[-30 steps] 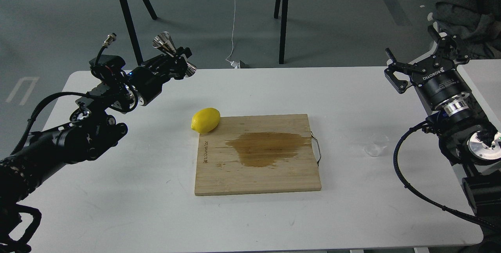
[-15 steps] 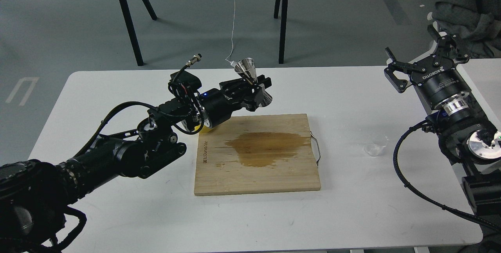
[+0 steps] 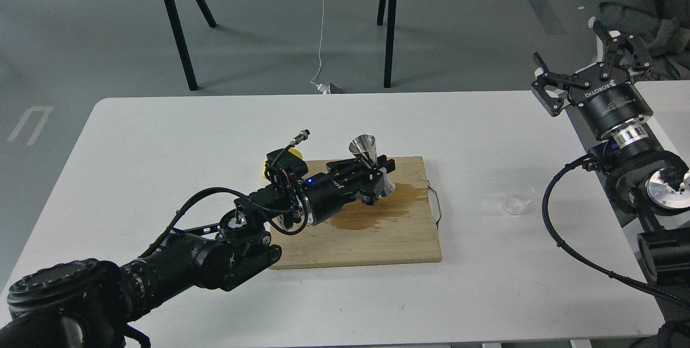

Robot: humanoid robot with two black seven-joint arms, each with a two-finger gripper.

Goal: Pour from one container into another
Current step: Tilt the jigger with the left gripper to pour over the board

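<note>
My left gripper is shut on the waist of the shiny steel jigger, which it holds nearly upright over the bamboo cutting board, with the jigger's lower cone just above the wet brown stain. The small clear cup stands on the white table to the right of the board, apart from both grippers. My right gripper is open and empty, raised at the table's far right, well behind the cup.
A yellow lemon lies at the board's back left corner, mostly hidden behind my left wrist. The board has a wire handle on its right edge. Black stand legs rise on the floor behind the table.
My left arm has carried the jigger from the table's back left rightward and down to over the cutting board. The right gripper shifted slightly up and right.
</note>
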